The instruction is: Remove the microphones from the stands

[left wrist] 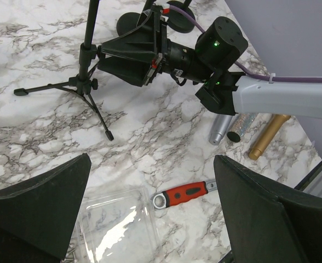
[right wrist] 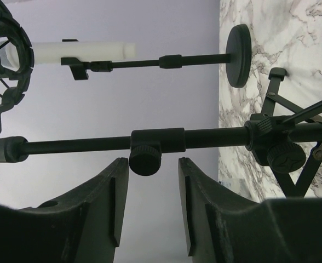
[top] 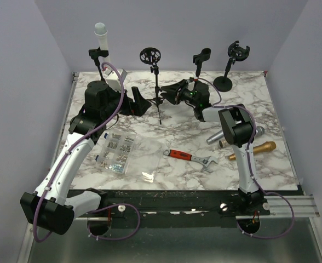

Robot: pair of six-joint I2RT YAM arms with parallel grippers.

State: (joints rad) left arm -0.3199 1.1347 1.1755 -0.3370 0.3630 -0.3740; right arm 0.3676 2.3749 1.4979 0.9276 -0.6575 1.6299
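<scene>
Red-handled wrench point(top: 190, 158), clear screw box point(top: 116, 149)

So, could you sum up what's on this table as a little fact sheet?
Left gripper: open, above the table, holding nothing
Right gripper: partly open, tips by the tripod stand pole
White microphone: on the back-left stand
Loose on table: red-handled wrench, gold microphone, screw box
</scene>
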